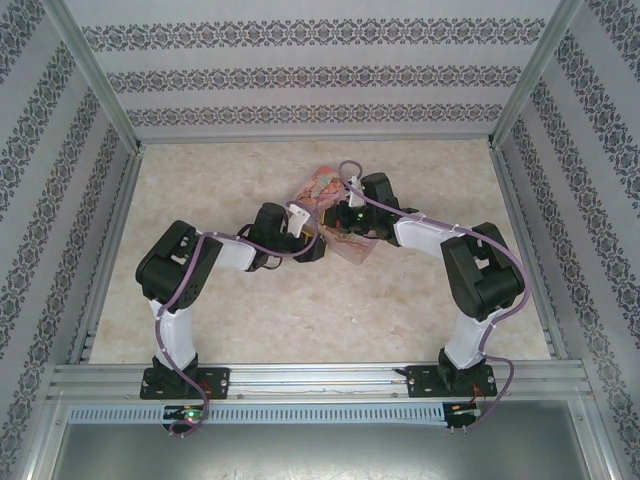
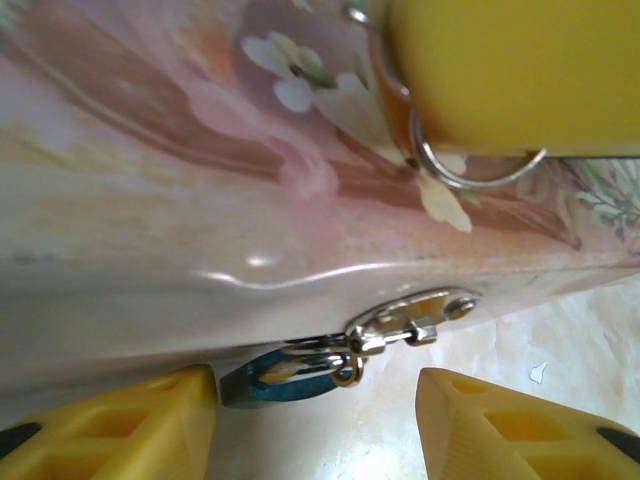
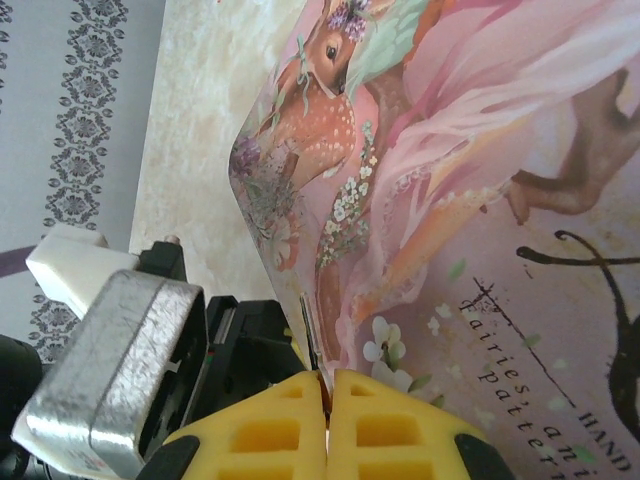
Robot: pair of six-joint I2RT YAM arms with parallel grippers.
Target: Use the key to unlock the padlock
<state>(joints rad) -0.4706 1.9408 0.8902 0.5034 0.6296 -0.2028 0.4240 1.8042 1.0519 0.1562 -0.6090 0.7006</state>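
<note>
The padlock (image 2: 275,380) hangs from the pink tin's (image 2: 150,200) clasp (image 2: 410,320), just ahead of the part-open left gripper (image 2: 315,405). Above the tin's lid, the right gripper (image 3: 327,400) pinches the key (image 3: 306,335).

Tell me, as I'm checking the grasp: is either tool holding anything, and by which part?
The right tool pinches the key, a thin edge poking past its tips; which part, unclear. The left tool holds nothing.
</note>
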